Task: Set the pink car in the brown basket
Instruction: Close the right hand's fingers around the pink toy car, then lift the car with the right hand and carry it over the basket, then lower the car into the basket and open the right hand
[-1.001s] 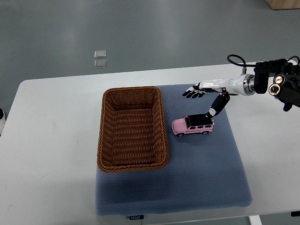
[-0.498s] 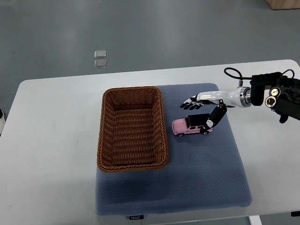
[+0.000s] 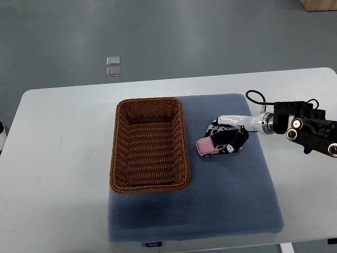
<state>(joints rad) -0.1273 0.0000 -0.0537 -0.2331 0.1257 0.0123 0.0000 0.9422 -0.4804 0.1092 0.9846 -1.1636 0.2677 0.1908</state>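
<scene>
The pink car (image 3: pixel 209 146), a small toy with a black roof, lies on the blue mat just right of the brown basket (image 3: pixel 149 182). My right hand (image 3: pixel 226 135) has come down onto it, with fingers over the roof and rear and the thumb on the near side, closing around the car. The car is slightly tilted under the hand and its rear half is hidden by the fingers. The woven basket is rectangular and holds nothing. My left arm does not show.
A blue padded mat (image 3: pixel 221 200) covers the white table (image 3: pixel 63 158) under the basket and car. Two small clear squares (image 3: pixel 112 66) lie on the grey floor beyond the table's far edge.
My right hand has dropped and moved toward me, from hovering beyond the car to wrapping over it. The car has shifted and tilted a little.
</scene>
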